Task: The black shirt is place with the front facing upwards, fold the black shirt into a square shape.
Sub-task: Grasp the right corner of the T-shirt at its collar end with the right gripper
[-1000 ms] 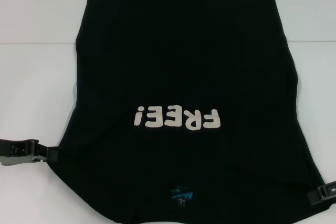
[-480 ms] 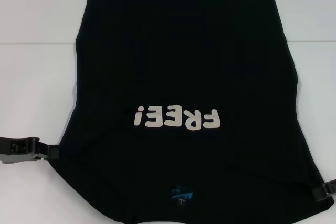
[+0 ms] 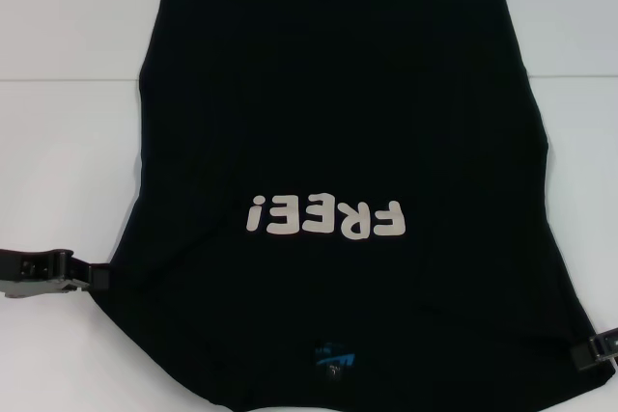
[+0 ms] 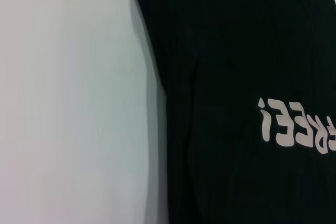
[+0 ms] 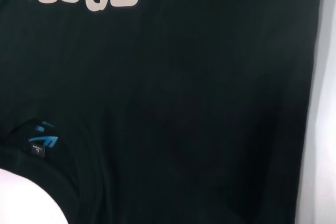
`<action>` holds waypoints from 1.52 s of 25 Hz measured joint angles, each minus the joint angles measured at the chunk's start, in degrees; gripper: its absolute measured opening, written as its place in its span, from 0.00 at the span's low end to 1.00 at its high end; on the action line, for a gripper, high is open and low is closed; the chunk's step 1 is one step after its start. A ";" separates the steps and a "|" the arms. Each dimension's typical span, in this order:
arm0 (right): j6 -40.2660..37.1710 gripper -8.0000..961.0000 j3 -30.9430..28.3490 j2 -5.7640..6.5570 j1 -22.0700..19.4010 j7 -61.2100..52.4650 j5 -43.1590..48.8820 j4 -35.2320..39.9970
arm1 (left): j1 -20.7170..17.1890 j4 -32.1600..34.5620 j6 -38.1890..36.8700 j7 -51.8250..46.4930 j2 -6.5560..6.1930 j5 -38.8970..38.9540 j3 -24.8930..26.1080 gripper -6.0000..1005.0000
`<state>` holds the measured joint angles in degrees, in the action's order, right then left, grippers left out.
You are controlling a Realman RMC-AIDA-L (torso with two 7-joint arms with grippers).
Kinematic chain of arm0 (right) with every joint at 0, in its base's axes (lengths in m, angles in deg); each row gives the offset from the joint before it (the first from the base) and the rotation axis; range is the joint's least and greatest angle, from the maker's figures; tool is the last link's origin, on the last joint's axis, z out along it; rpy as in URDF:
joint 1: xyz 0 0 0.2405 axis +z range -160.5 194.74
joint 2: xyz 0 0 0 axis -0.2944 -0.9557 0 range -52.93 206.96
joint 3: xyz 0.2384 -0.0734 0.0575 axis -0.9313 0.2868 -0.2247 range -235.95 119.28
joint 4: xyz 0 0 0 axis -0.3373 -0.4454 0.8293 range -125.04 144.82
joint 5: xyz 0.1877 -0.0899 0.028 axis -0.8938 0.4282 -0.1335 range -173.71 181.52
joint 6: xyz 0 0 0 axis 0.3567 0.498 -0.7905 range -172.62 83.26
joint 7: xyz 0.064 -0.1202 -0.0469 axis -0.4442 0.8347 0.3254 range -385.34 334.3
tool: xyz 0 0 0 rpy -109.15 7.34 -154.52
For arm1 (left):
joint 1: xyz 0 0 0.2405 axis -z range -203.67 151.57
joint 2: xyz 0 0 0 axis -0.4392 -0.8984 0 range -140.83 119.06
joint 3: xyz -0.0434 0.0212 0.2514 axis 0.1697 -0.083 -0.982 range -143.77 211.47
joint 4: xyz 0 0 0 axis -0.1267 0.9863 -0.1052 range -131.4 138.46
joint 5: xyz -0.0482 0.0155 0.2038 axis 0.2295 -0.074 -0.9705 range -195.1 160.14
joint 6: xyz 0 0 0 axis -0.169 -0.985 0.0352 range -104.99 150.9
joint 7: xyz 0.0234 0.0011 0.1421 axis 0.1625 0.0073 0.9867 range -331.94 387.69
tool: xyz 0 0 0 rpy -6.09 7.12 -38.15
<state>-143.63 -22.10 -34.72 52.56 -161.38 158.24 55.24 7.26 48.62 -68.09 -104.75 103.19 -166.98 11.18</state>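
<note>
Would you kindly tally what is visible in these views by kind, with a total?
Shirt: 1, black shirt lying flat, lettering up.
Grippers: 2, left gripper at the shirt's left edge, right gripper at its right edge.
Table: 1, white table.
Total: 4.

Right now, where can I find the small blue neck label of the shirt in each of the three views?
Head view: the label is low in the picture, near the centre, below the "FREE!" print.
Left wrist view: the label is not in it; only the shirt's edge and part of the print show.
Right wrist view: the label is at lower left.
Shared landmark: the off-white "FREE!" print, seen in all three.
</note>
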 joint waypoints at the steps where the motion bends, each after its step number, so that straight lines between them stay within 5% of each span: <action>1: 0.00 0.96 0.01 -0.02 0.00 0.00 0.00 -0.01 | 0.00 0.00 0.00 0.00 0.00 0.00 0.00 0.04; 38: 0.97 0.96 1.02 -0.32 0.79 0.41 -0.34 -2.70 | 0.17 0.00 0.08 0.33 0.06 0.00 0.00 0.04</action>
<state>-142.67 -21.07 -35.04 53.36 -160.97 157.90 52.54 7.43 48.62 -68.02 -104.42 103.24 -166.98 11.18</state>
